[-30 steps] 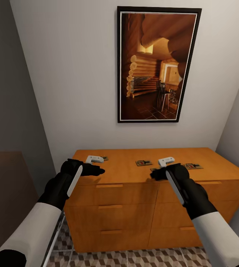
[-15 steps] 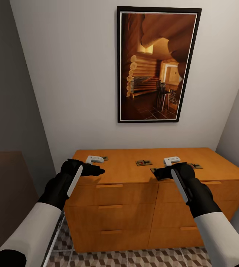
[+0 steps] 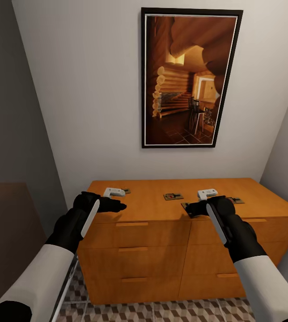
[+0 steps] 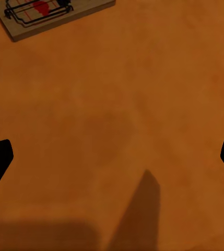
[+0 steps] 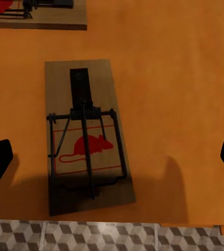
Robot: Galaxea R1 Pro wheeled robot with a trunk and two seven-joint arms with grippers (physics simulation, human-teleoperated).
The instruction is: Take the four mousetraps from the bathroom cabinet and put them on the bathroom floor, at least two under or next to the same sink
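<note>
Several mousetraps lie on the top of the cabinet, here an orange wooden unit with drawer fronts. One mousetrap, a tan slab with black wire and a red mouse print, sits at the top's front edge. My right gripper is open just above it, a finger on each side, apart from it. Another mousetrap lies beyond. My left gripper hangs open over bare wood, a mousetrap lying ahead of it. From the head camera, a mousetrap rests mid-top between my left gripper and right gripper. The sink is out of view.
A framed picture hangs on the white wall behind the cabinet. The cube-patterned bathroom floor runs below the drawer fronts. A dark wall stands at the left, and a pale wall closes in at the right.
My right gripper has shifted a little to the right along the cabinet's front edge, then held still. The left gripper and the mousetraps have not moved.
</note>
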